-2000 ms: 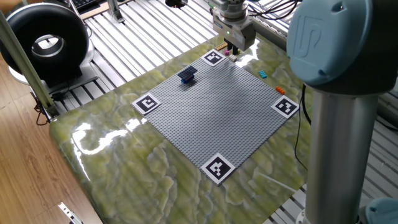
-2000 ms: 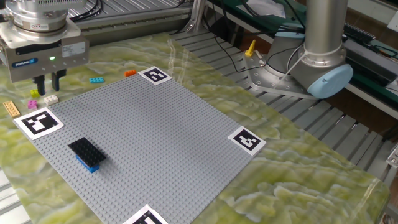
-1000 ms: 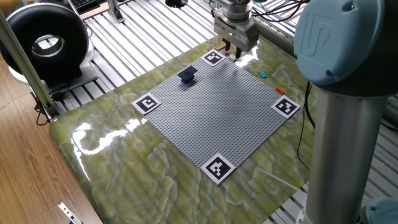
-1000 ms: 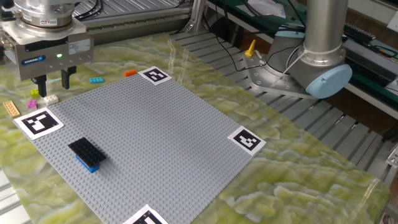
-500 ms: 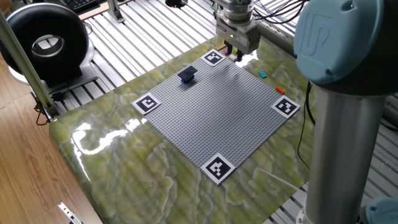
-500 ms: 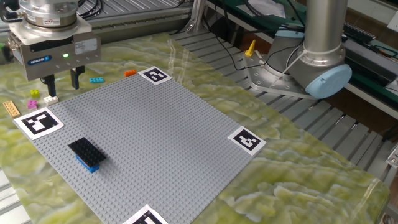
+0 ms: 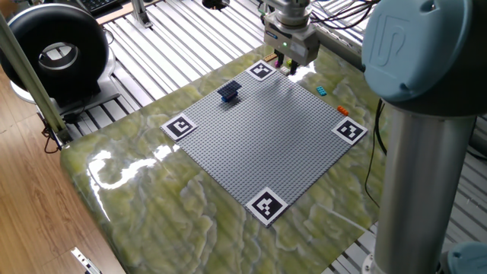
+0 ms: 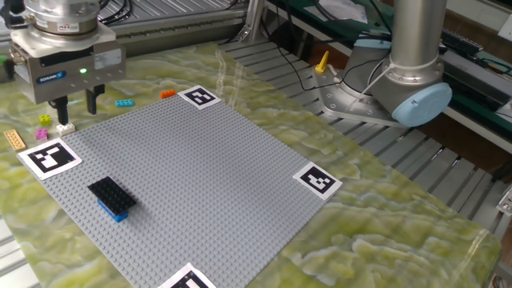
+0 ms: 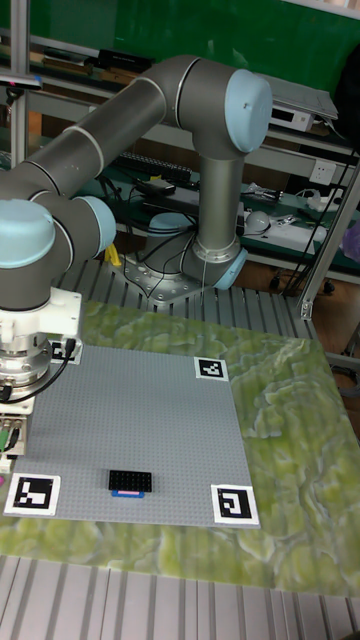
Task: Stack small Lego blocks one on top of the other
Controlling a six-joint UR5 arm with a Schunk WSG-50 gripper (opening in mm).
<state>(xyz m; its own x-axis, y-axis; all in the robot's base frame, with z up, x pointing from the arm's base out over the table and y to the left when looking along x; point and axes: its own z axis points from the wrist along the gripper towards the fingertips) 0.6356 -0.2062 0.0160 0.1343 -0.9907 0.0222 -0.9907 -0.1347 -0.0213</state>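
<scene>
Grey baseplate bore one stack of three; the loose bricks waited

Nearest in the other fixed view, a black brick sat pressed on a pink brick atop a blue brick on the grey baseplate, the only stack made. Farther back, off the plate on the marble-green bench, a tan plate, a magenta brick, a cream brick, a cyan brick and an orange brick lay unstacked. The gripper hung above the cream brick, fingers spread and empty. Most of the stacking seemed left

lab | UR5 arm | marker squares | equipment shelves
</scene>
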